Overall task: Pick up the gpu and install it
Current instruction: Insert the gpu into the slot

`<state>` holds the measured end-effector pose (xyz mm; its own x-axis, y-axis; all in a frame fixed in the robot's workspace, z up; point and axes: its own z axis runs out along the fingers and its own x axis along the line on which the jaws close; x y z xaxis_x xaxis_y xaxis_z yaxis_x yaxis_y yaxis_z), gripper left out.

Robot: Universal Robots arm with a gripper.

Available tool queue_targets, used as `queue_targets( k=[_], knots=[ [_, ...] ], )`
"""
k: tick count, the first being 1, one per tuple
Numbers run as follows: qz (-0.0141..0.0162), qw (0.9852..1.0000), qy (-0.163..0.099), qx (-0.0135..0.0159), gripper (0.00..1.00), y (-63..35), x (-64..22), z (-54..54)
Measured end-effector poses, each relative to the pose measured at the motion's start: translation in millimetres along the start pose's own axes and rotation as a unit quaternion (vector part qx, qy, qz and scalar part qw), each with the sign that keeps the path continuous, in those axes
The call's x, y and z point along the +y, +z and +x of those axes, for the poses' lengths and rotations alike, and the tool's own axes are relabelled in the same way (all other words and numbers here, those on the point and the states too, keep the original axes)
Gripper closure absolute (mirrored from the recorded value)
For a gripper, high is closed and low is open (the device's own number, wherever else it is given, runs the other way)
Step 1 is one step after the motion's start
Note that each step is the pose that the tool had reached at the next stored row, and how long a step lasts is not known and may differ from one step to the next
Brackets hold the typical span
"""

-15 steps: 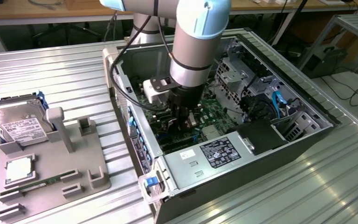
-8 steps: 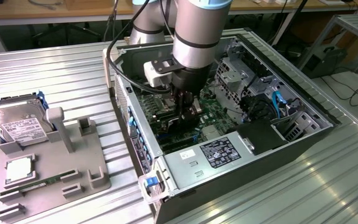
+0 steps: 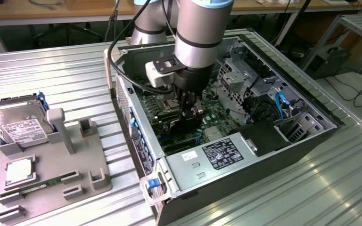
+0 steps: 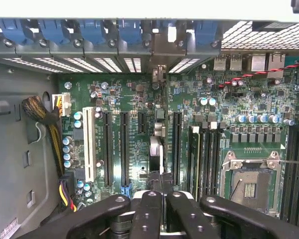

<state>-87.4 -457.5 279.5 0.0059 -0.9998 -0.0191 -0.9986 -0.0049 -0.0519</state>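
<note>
The gpu [image 3: 182, 128] is a thin dark card standing on edge inside the open PC case [image 3: 307, 141], over the green motherboard [image 3: 216, 113]. In the wrist view I look along the gpu's [image 4: 157, 149] top edge; it runs between the black expansion slots [image 4: 124, 149] toward its pale bracket at the case's rear slot openings [image 4: 157, 62]. My gripper [image 3: 190, 113] reaches straight down into the case. The black fingers [image 4: 147, 204] stand close together with the card's near edge between them, so the gripper [image 4: 162, 206] is shut on the gpu.
A grey fixture [image 3: 55, 179] on the exterior view's left holds a silver hard drive [image 3: 20, 127], a CPU [image 3: 19, 173] and a green memory stick [image 3: 39, 187]. Inside the case are the power supply [image 3: 216, 157], drive cages [image 3: 244, 80], a CPU socket [image 4: 249, 184] and a cable bundle [image 4: 50, 119].
</note>
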Motion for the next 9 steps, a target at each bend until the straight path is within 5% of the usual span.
queue_targets(
  k=[9],
  knots=[
    [0.0000, 1.0000, 0.000, 0.0000, 0.89, 0.0, 0.0, 0.0]
  ],
)
